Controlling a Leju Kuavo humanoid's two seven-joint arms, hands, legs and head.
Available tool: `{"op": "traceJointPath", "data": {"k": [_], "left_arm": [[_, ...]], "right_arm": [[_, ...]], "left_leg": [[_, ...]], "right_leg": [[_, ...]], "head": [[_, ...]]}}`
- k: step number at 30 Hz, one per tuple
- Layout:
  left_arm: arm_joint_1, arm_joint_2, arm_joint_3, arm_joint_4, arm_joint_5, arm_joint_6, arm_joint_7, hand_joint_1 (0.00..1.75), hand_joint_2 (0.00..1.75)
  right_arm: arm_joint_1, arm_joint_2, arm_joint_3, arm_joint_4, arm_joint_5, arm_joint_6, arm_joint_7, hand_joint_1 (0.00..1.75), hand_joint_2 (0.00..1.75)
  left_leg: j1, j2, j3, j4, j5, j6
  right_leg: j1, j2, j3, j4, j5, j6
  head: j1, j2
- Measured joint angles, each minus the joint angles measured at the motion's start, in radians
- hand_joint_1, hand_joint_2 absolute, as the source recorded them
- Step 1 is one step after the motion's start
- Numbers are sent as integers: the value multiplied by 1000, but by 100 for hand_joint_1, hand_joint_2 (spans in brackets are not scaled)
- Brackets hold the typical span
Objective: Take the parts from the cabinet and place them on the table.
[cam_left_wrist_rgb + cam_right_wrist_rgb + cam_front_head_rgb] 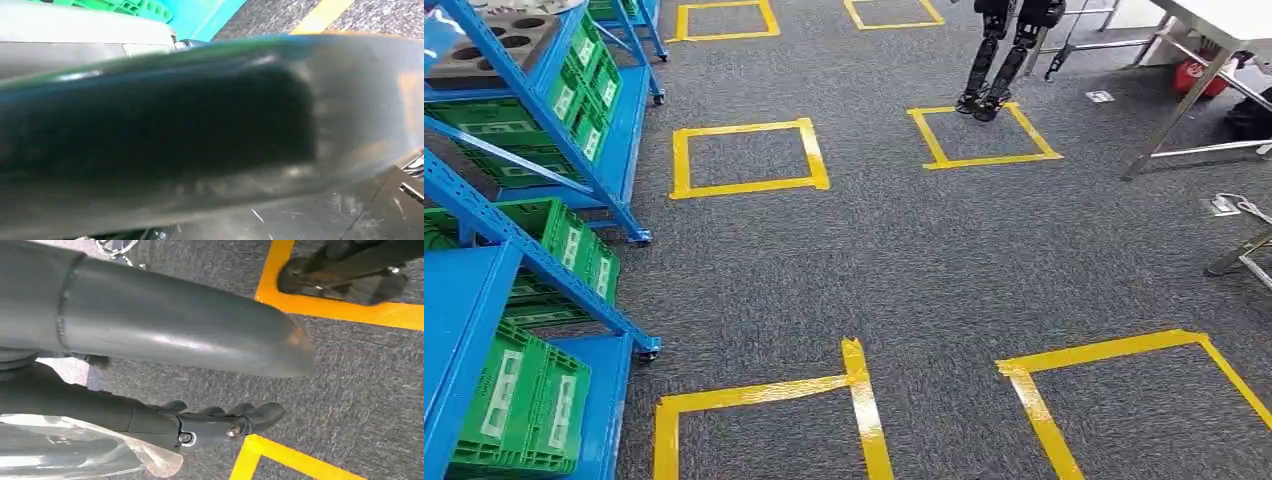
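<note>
- Clear crinkly plastic wrap (pixel 75 450) with something grey inside sits right against the base of the right hand (pixel 165 417). Can't tell if it's one of the parts, or if the hand actually has hold of it.
- The dark fingers (pixel 250 415) on that hand are stretched out with a slight curl and nothing at their tips. Gripping or not, can't tell.
- Under those fingers is dark grey carpet floor (pixel 360 390), with a corner of yellow floor tape (pixel 290 455) just below the tips.
- Left hand (pixel 200 130) is a big dark blur right up on the lens, so I can't tell how its fingers stand.
- In the head view, the blue metal shelving rack (pixel 534 110) is off to the left, loaded with green plastic crates (pixel 524 400), and a grey tray with round holes (pixel 494 40) sits up top.
- White surface on metal legs (pixel 1224 20) is far right, well apart from the rack.
- Another robot's black legs (pixel 994 60) stand on a taped square.
</note>
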Motion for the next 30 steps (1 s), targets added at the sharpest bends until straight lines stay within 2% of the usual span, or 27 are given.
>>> {"op": "traceJointPath", "data": {"k": [2, 3, 4, 5, 7, 9, 10, 11, 12, 13, 14, 15, 17, 18, 19, 20, 22, 23, 24, 25, 26, 27, 28, 29, 30], "left_arm": [[0, 0, 0, 0, 0, 0, 0, 0, 0], [0, 1, 0, 0, 0, 0, 0, 0, 0], [-3, 2, 0, 0, 0, 0, 0, 0, 0], [-2, 2, 0, 0, 0, 0, 0, 0, 0], [-1, 3, 0, 0, 1, 0, 0, 0, 0], [-2, 3, 0, 0, 1, 0, 0, 0, 0], [-3, 3, 0, 0, 1, 0, 0, 0, 0], [-4, 3, 0, 0, 1, -1, 0, 0, 0], [-3, 3, 0, 0, 1, -1, 0, 0, 0], [-3, 3, 0, 0, 1, -1, 0, 0, 0], [-1, 4, 0, 0, 1, -1, 1, 0, 0], [-1, 4, 0, 0, 1, -1, 2, 0, 0], [-1, 5, 0, 0, 1, 0, 2, 0, 0], [-1, 5, 0, 0, 1, 0, 2, 0, 0], [-2, 6, 0, 0, 0, 0, 2, 0, 0], [-4, 6, 0, 0, 0, 1, 2, 0, 0], [0, 6, 0, 0, -1, 1, 2, 0, 0], [3, 6, 0, 0, -2, 2, 2, 0, 0], [4, 6, 0, 0, -4, 3, 2, 0, 0], [3, 6, 0, 0, -5, 4, 2, 0, 0], [1, 4, 0, 0, -5, 4, 1, 0, 0], [1, 2, 0, 0, -5, 4, 1, 0, 0], [1, 2, 0, 0, -5, 4, 1, 0, 0], [2, 2, 0, 0, -5, 5, 1, 0, 0], [4, 2, 0, 0, -5, 2, 0, 0, 0]], "right_arm": [[0, -1, 0, 0, 0, 0, 0, 0, 0], [-1, 0, 0, 0, 0, 0, 0, 0, 0], [-2, 2, 0, 0, 0, 0, 0, 0, 0], [-3, 2, 0, 0, 0, 1, -2, 0, 0], [-1, 1, 0, 1, 0, 0, -1, 0, 0], [0, 0, 0, 1, 1, 0, -1, 0, 0], [-1, 0, 0, 1, 1, 0, -1, 0, 0], [-1, 0, 0, 0, 1, 0, -2, 0, 0], [-1, 0, 0, 1, 1, 0, -1, 0, 0], [0, 0, 0, 1, 1, 0, -1, 0, 0], [0, 0, 0, 1, 1, 0, -1, 0, 0], [0, 0, 0, 1, 1, 0, -1, 0, 0], [-1, 0, 0, 1, 1, 0, -1, 0, 0], [0, 0, 0, 1, 1, 0, -1, 0, 0], [-2, 0, 0, 1, 1, 0, -1, 0, 0], [-3, 0, 0, 1, 1, 0, 0, 0, 0], [-2, 0, 0, 1, 1, 0, 2, 0, 0], [-3, 0, 0, 1, 1, 0, 2, 0, 0], [-3, 0, 0, 1, 0, -1, 2, 0, 0], [-7, 0, 0, 1, 0, -2, 2, 0, 0], [-9, 0, 0, 1, 0, -2, 2, 0, 0], [-9, 0, 0, 1, 0, -2, 2, 0, 0], [-7, 0, 0, 1, 1, -2, 2, 0, 0], [-4, 0, 0, 1, 1, -2, 1, 0, 0], [0, 0, 0, 1, 1, -2, -3, 0, 0]], "left_leg": [[6, -7, 6, 11, -11, -17], [4, -9, 3, 17, -17, -27], [0, -12, -4, 34, -22, -33], [0, -13, -6, 30, -19, -38], [3, -14, -5, 29, -18, -42], [7, -10, -15, 59, -43, -52], [7, -10, -44, 121, -77, -54], [7, -10, -90, 215, -120, -54], [7, -10, -133, 299, -150, -53], [7, -10, -165, 357, -163, -51], [7, -10, -176, 366, -149, -48], [6, -10, -163, 331, -112, -42], [1, -9, -89, 160, -7, -28], [-4, -7, -60, 90, 18, -21], [-10, -6, -47, 74, -3, -18], [-12, -6, -35, 53, -15, -20], [-14, -9, -36, 44, -14, -16], [-10, -14, -22, 36, -14, -13], [-6, -11, -9, 29, -15, -10], [-5, -11, -6, 28, -18, -5], [-5, -11, -5, 29, -21, -1], [-7, -11, -3, 29, -24, 2], [-7, -11, 0, 29, -29, 4], [-7, -12, 6, 29, -34, 4], [-7, -13, 15, 29, -40, 3]], "right_leg": [[-10, 0, 81, -185, 107, 9], [-11, 7, 100, -220, 92, 17], [-8, 13, 114, -237, 91, 3], [-7, 12, 106, -229, 91, -7], [-2, 10, 105, -225, 89, -20], [-4, 7, 109, -228, 89, -39], [-2, 6, 110, -228, 87, -46], [1, 4, 111, -228, 85, -49], [4, 2, 113, -228, 83, -53], [7, 1, 115, -228, 80, -55], [10, 1, 119, -228, 77, -56], [12, 1, 125, -228, 73, -57], [13, 2, 144, -228, 61, -54], [12, 1, 134, -231, 54, -50], [18, 0, 141, -229, 47, -41], [15, 0, 139, -231, 46, -38], [12, -4, 157, -225, 60, -22], [10, -5, 159, -222, 55, -18], [9, -2, 148, -204, 39, -16], [11, 0, 125, -159, 14, -13], [11, 1, 84, -91, -18, -10], [11, 1, 34, -11, -52, -9], [11, 0, -13, 54, -71, -8], [11, 1, -40, 74, -62, -6], [11, 1, -41, 46, -24, -5]], "head": [[1, 0], [4, 0], [9, 0], [6, 0], [-1, 0], [-4, 0], [-7, 0], [-8, 0], [-8, 0], [-8, 0], [-7, 0], [-8, 0], [-7, 0], [-8, 0], [-9, 0], [-11, 0], [-13, 0], [-11, 0], [-11, 0], [-11, 0], [-5, 0], [-5, 0], [-6, 0], [-3, 0], [-4, 0]]}}
